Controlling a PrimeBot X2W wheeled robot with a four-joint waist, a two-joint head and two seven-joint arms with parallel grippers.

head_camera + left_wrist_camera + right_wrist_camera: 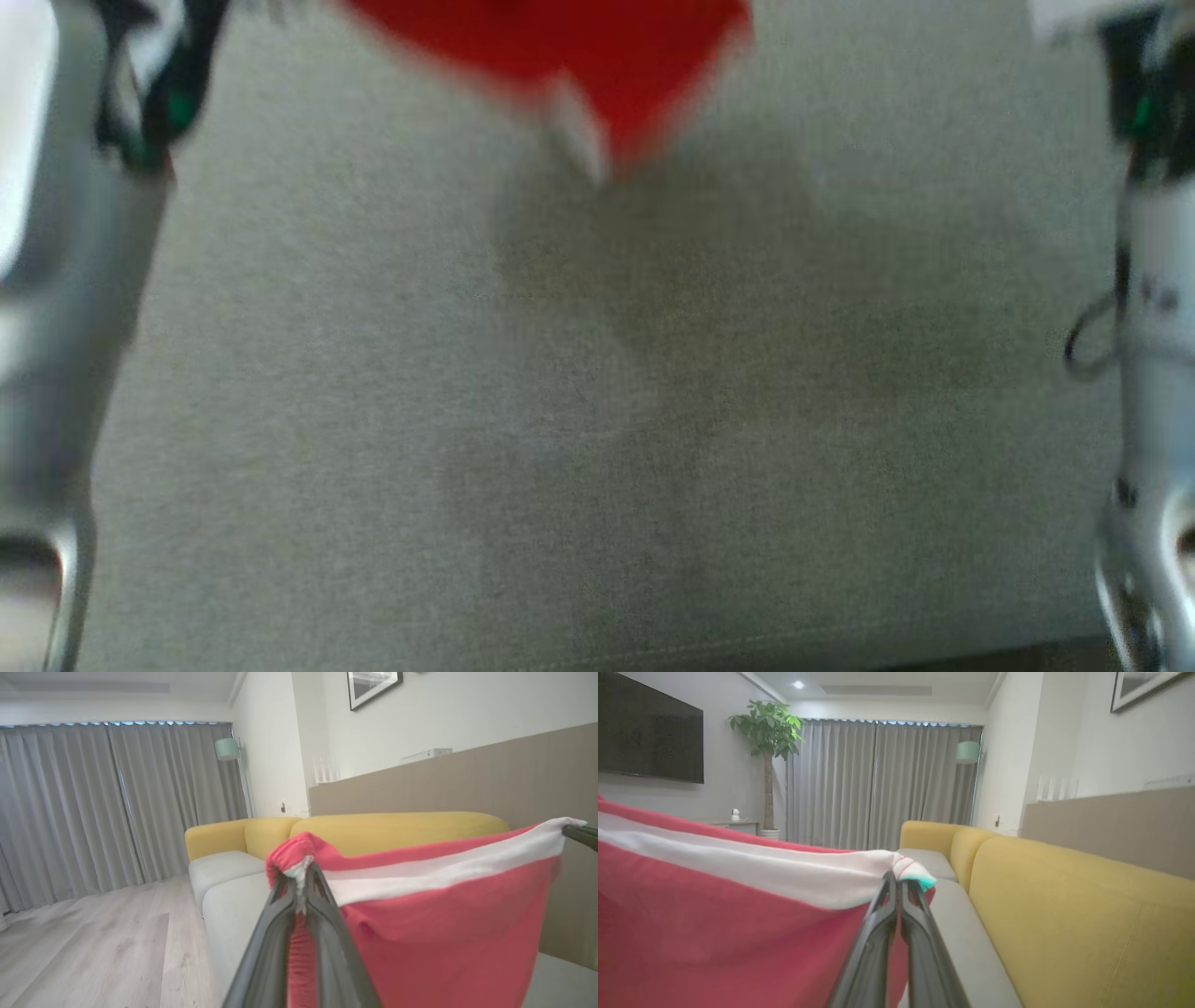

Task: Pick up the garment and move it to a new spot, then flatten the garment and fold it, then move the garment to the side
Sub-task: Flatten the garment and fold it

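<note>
Left pincer [302, 871] and right pincer [899, 883] pinch the soft red, white-banded garment [444, 924].

Yellow-backed sofa [1064, 914] with grey seats. Grey curtains [887, 784] beyond its far end, a green lamp [968, 751] there too. TV [649, 737] and plant [768, 732] opposite. Pale wood floor [93, 942].

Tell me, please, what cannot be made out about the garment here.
Head view: blur smears the garment; the top edge cuts it.
Left wrist view: the left gripper covers its pinched corner; the bottom edge cuts the rest.
Right wrist view: the right gripper covers the other corner; the left edge cuts the rest.
</note>
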